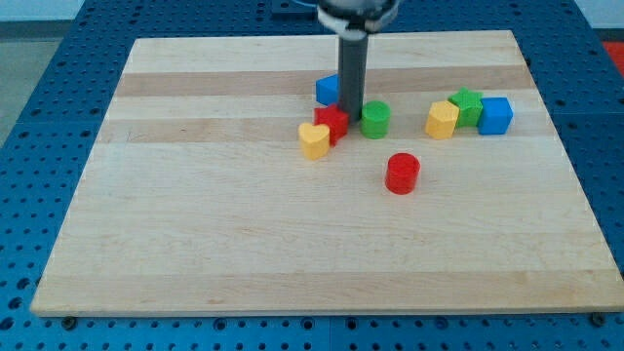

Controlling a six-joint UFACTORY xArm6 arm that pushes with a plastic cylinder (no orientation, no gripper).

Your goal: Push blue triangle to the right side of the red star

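The blue triangle (327,90) sits near the view's top centre, partly hidden behind my rod. The red star (330,123) lies just below it, with a yellow heart (314,140) touching its lower left. My tip (351,117) is down on the board at the red star's right edge, between the star and a green cylinder (375,119), and just below and right of the blue triangle.
A red cylinder (402,173) stands lower right of the cluster. At the view's right sit a yellow block (442,120), a green star (467,105) and a blue cube (495,115), close together. The wooden board (195,224) ends at blue perforated table.
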